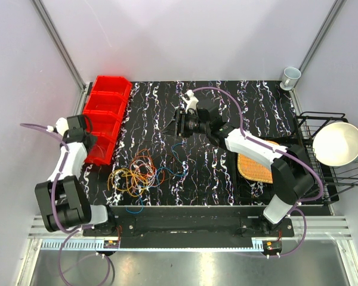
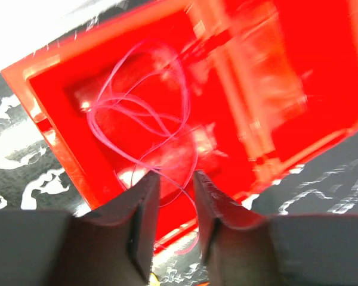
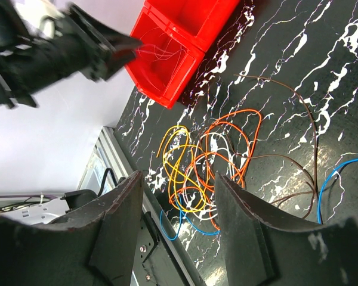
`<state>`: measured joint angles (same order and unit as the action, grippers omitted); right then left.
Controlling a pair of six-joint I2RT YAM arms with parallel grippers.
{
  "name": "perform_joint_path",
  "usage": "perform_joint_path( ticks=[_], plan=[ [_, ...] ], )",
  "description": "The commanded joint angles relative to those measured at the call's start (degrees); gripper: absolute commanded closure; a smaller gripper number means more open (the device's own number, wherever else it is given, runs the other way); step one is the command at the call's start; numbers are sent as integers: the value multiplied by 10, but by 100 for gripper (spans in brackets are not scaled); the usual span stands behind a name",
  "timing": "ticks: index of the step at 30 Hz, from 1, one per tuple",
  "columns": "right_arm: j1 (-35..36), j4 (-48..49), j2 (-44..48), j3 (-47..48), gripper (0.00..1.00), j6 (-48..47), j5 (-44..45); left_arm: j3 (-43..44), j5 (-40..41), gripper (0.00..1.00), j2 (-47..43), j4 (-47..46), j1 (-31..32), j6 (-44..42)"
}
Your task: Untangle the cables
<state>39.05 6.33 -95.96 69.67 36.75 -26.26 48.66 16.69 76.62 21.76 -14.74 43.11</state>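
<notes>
One pink wire [image 2: 185,95] lies looped in the red bin [image 2: 48,113] right under the left gripper [image 2: 174,179]. Its jaws are slightly parted, a strand running loose between them, apparently sorted away from the rest. Other cables [image 3: 194,173] lie tangled below the right gripper [image 3: 179,179], half open and empty, likely poised for another.

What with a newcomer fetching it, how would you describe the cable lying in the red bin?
Start at the red bins along the table's left edge and take the end compartment nearest the arms, below the left tool. A pink cable lies looped there alone; the orange, yellow and blue cables are heaped on the table.
</notes>
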Motion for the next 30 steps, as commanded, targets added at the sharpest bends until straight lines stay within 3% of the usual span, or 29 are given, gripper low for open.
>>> perform_joint_path(
  ticks=[1,8,14,21,25,30],
  plan=[
    [-4,29,1,6,43,1,-10,57,11,51,-41,17,-3,-4],
    [-3,13,8,12,43,-1,-5,92,25,21,-85,64,-3,-15],
    [-4,-3,24,13,43,0,3,104,10,9,-147,91,-3,-34],
    [-3,-33,49,14,43,-2,24,78,-50,2,-182,106,28,-83],
    [-3,-52,66,-1,43,3,27,68,-14,2,-178,134,128,-101],
    [-4,-59,106,-46,43,4,45,28,40,7,-175,176,241,-53]
  ],
)
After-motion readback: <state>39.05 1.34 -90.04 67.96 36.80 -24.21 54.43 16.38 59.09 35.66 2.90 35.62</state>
